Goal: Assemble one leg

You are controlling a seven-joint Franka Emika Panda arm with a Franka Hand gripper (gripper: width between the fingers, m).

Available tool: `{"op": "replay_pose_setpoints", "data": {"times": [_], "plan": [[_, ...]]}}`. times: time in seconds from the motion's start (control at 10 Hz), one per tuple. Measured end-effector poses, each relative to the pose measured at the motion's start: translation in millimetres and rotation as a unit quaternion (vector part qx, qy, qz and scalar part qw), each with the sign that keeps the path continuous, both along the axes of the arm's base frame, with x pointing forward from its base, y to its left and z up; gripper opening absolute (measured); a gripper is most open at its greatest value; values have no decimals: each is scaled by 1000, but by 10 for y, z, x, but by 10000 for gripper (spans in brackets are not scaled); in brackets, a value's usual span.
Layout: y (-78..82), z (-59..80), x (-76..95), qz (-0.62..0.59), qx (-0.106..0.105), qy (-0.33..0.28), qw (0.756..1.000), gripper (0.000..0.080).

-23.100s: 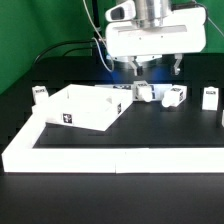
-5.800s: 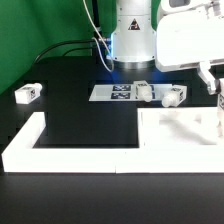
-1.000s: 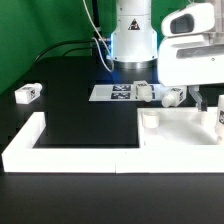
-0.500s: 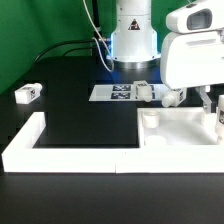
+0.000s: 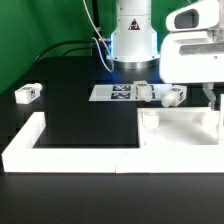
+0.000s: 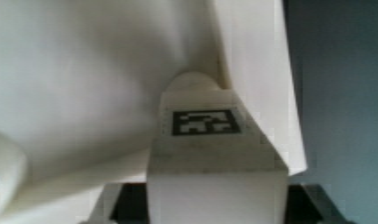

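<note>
The white tabletop (image 5: 180,128) lies flat at the exterior view's right, inside the corner of the white frame. My gripper (image 5: 214,98) hangs over its right corner, shut on a white leg (image 5: 218,110) that stands upright there. In the wrist view the leg (image 6: 212,150) with its black tag fills the space between my dark fingers (image 6: 129,200), with the gripper (image 6: 212,208) at the frame's edge and the tabletop (image 6: 79,60) behind it. Whether the leg's end touches the tabletop is hidden.
Two more white legs (image 5: 146,92) (image 5: 173,96) lie by the marker board (image 5: 113,92) in front of the arm's base. Another leg (image 5: 27,93) lies at the far left. The white frame (image 5: 60,152) runs along the front. A small stub (image 5: 149,116) stands at the tabletop's left corner.
Over the last second my hand has risen slightly and shut on the leg at the tabletop's right corner. Long before, the tabletop lay at the left; it now lies at the right.
</note>
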State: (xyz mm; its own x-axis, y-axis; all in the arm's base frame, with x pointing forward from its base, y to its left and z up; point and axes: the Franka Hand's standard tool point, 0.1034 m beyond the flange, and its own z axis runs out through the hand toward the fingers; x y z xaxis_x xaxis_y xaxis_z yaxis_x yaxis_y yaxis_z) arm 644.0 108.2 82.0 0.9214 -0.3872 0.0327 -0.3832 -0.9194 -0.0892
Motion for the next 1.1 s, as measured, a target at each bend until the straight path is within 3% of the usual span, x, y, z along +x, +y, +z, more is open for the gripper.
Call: {"op": "replay_pose_setpoints", "data": {"times": [0.2, 0.4, 0.6, 0.7, 0.8, 0.9, 1.0, 1.1], "plan": [[-7, 1, -7, -180, 4, 10, 984, 285], [-68, -19, -12, -345, 42, 28, 937, 285], [-85, -21, -16, -407, 49, 36, 912, 285], [-84, -21, -16, -399, 49, 35, 915, 285], [-70, -24, -25, -372, 44, 35, 927, 367], [-21, -12, -63, -284, 25, 43, 958, 367], [-36, -3, -40, -163, 22, 38, 986, 554], [-60, -18, -44, -58, 19, 46, 997, 630]]}}
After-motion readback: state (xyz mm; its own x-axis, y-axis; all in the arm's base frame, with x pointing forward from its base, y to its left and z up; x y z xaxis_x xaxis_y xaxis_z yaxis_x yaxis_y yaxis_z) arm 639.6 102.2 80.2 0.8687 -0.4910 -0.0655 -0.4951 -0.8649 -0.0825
